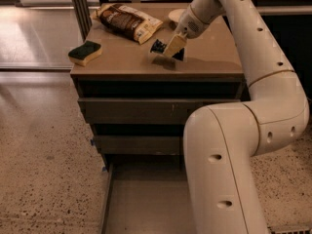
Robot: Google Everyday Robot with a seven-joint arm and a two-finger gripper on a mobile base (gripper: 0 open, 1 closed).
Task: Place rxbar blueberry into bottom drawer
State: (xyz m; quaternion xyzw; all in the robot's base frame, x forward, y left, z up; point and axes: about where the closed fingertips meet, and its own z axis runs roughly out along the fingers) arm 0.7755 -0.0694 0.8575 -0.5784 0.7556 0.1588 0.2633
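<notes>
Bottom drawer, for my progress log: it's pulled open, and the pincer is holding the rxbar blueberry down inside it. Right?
Not quite. The bottom drawer is open, but the camera view shows the pincer holding the rxbar blueberry just above the cabinet top, not inside the drawer.

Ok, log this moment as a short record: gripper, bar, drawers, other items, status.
gripper: over the cabinet top, right at the rxbar
rxbar: at the right half of the cabinet top, partly hidden by the gripper; lifted just above the surface
bottom drawer: pulled out, floor bare where visible
upper drawers: two, both pushed in
sponge: front left of the top
bag: rear of the top, lying flat
status: rxbar not yet in the bottom drawer
</notes>
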